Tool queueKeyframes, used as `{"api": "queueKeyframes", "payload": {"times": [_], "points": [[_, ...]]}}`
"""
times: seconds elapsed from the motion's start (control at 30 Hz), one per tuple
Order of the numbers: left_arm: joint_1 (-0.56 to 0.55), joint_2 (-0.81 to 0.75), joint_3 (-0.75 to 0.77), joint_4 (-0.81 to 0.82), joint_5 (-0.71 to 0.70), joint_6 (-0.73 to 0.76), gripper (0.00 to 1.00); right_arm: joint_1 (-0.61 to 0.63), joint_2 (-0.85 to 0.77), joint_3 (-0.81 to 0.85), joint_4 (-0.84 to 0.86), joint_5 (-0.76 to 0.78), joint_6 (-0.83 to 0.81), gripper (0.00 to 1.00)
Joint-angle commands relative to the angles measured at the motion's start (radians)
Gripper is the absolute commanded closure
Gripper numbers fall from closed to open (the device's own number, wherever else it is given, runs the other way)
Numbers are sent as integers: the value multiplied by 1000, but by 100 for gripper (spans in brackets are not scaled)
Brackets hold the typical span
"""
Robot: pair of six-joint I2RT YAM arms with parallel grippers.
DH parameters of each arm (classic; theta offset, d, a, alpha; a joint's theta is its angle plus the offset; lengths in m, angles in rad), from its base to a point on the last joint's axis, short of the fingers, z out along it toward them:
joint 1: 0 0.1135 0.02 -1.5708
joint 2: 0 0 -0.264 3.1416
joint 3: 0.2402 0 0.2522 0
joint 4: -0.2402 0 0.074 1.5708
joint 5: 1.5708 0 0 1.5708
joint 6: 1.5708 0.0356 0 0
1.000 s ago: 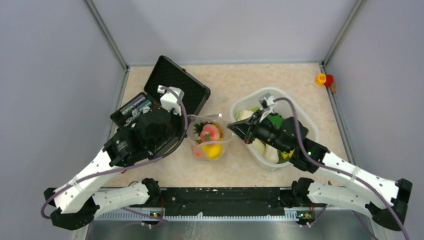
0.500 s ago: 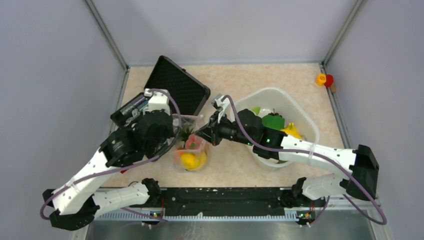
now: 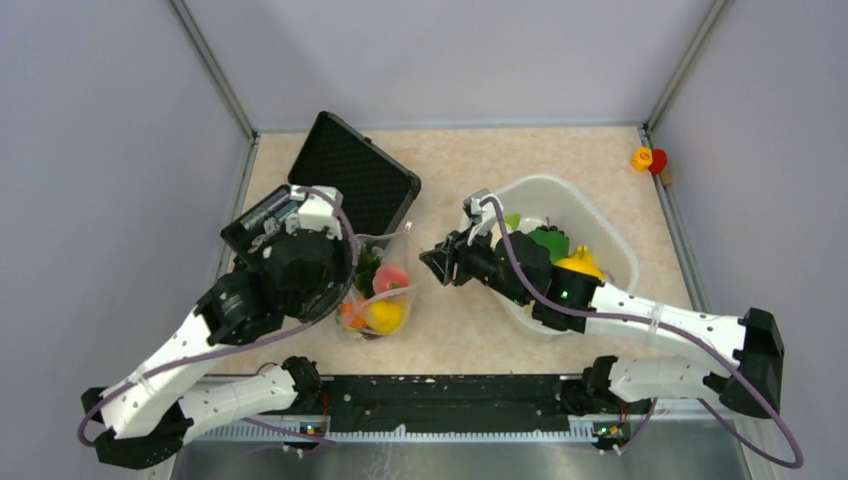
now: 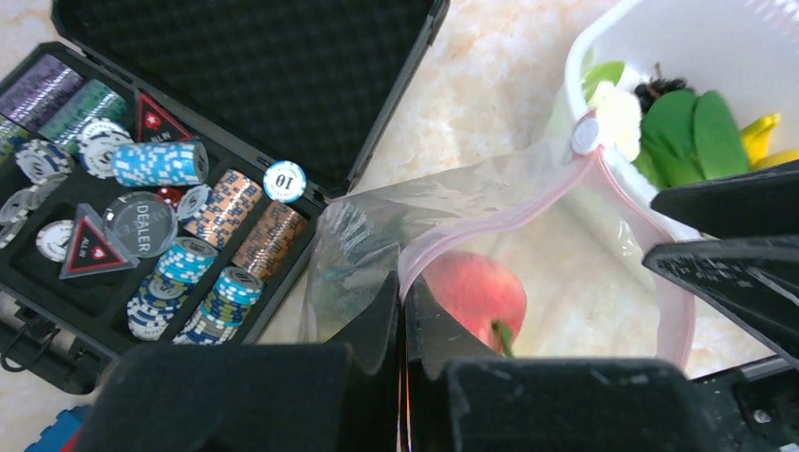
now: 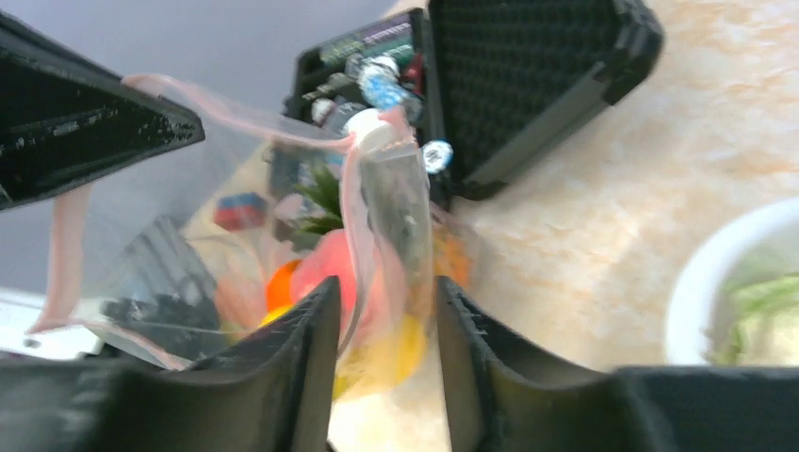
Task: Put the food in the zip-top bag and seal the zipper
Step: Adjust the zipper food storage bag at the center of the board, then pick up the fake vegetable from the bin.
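Left gripper (image 4: 402, 315): pinching zipper (image 4: 490, 224) between closed jaws.
Right gripper (image 5: 382, 330): standing narrowly parted, just clear of zip-top bag (image 5: 391, 202) corner.
Peach (image 4: 474, 290): lying just beyond left jaws.

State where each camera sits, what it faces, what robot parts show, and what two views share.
Top external: above, behind the bases, looking down at the table; both arms show.
Left wrist: on the left arm, facing the zip-top bag; left end effector pinches its edge.
Right wrist: on the right arm, facing the bag from the tub side; right end effector open just short of it.
Shared: both wrist views show the peach and chip case.
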Motion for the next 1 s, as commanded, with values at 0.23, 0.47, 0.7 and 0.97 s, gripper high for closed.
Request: {"api": "queueKeyframes", "payload": {"times": [0.23,0.47,0.7,0.97], "points": [[4,52,-42,165,29,11,100,-2,-345,-13,-232,155,-49,42],[4,69,-51,186,64,13,100,-382,-297,-31,-409,133,-46,26],[4,87,-42,184,89,15,100,-763,-83,-120,-250,-401,-88,24],[5,133,11,134,78,40,100,-770,202,-48,-199,-541,-208,17]]}}
